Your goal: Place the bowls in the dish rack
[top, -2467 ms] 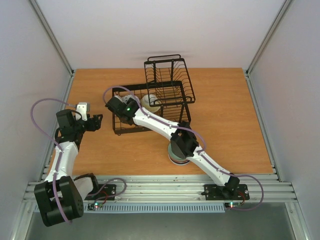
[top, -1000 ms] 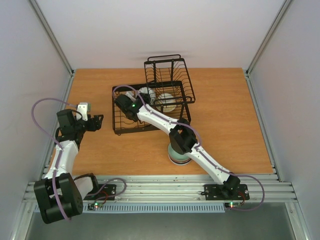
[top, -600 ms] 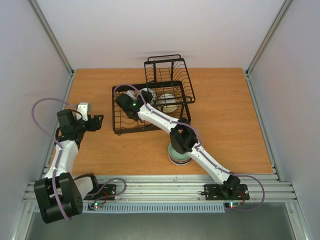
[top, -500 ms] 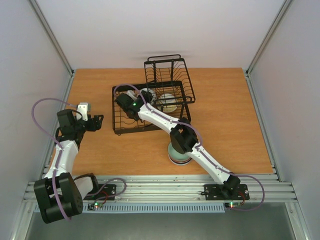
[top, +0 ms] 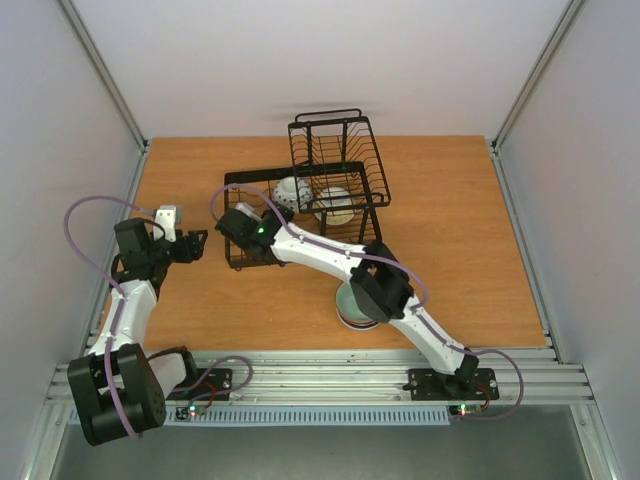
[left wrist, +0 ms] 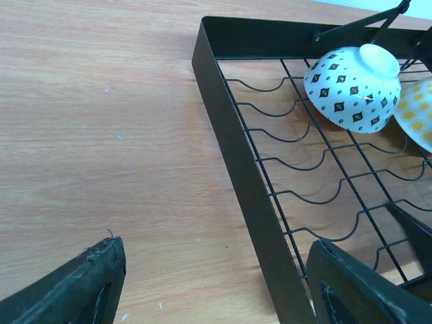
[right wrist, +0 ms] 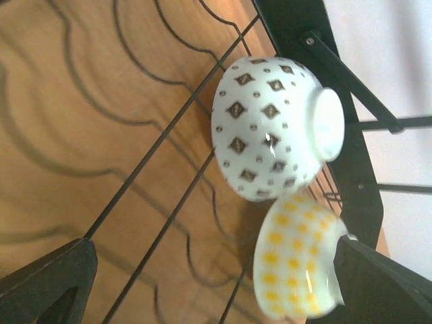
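The black wire dish rack stands mid-table, with its raised basket behind. A white bowl with dark diamonds and a white bowl with yellow dots lie tipped in the lower basket. Both also show in the right wrist view and the left wrist view. A stack of bowls with a pale green rim sits on the table, partly hidden under my right forearm. My right gripper is open and empty over the rack's near-left part. My left gripper is open and empty, just left of the rack.
The rack's left rim runs between my left fingers in the left wrist view. Bare wooden table lies right of the rack and left of it. White walls and metal rails enclose the table.
My right gripper let go of the diamond-patterned bowl in the rack, then drew back toward the rack's near-left corner. The left arm has not moved.
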